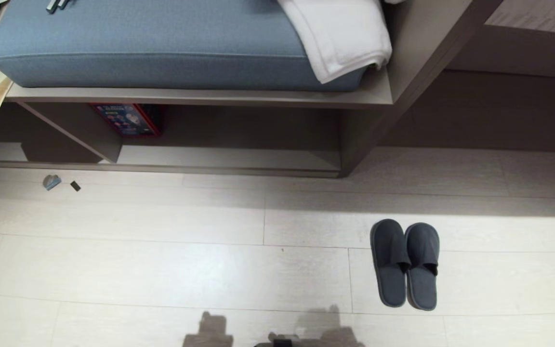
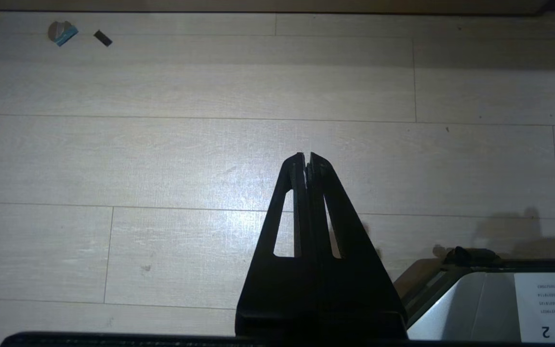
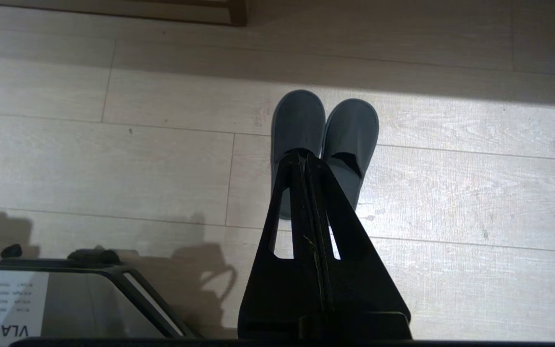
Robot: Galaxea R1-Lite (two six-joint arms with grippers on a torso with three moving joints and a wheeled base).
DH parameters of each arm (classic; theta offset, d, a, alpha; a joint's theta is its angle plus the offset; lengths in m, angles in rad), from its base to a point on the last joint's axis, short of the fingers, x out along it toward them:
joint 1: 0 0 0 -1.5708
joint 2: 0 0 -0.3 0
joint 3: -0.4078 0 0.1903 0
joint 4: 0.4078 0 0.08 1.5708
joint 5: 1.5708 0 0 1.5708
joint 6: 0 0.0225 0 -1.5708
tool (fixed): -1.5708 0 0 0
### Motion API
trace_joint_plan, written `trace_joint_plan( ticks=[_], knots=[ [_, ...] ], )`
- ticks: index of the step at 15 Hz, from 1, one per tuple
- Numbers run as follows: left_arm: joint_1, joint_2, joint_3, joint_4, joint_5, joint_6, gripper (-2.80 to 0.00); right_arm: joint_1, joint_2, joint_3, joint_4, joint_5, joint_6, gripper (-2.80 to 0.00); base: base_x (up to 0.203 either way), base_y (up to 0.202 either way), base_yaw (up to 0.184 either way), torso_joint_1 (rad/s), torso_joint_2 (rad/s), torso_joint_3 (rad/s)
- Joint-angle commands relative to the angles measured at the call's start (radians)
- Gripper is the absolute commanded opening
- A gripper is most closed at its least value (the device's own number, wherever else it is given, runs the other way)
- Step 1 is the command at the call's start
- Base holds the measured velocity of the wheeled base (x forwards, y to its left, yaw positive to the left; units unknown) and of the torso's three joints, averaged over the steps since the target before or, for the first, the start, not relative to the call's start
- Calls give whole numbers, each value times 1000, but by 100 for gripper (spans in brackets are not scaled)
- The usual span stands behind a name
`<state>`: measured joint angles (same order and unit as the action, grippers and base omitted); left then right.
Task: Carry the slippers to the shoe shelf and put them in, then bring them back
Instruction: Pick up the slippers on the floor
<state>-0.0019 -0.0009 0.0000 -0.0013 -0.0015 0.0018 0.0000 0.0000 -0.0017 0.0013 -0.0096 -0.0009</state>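
The dark grey slippers (image 1: 406, 262) lie side by side on the pale wood floor, right of centre, toes toward the furniture. The right wrist view shows the slippers (image 3: 350, 130) on the floor beyond my right gripper (image 3: 304, 154), which is shut with nothing in it and hangs above the floor. My left gripper (image 2: 307, 156) is shut and empty too, over bare floor to the left. The shoe shelf (image 1: 229, 156) is the low open cubby under the blue-cushioned bench, with a pale base board. Neither arm shows in the head view.
A blue cushion (image 1: 162, 43) and a white towel (image 1: 345, 33) lie on the bench. A red box (image 1: 130, 119) stands in the cubby. Two small scraps (image 1: 58, 183) lie on the floor at left. My base's corner (image 2: 489, 303) shows beside the left gripper.
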Motion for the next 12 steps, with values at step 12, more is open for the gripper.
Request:
trace_joint_plan(
  ticks=[12],
  knots=[
    [0, 1, 0, 0, 0, 0, -280, 0, -2, 2, 0, 0, 1, -280, 0, 0, 0, 1, 3, -196]
  ],
)
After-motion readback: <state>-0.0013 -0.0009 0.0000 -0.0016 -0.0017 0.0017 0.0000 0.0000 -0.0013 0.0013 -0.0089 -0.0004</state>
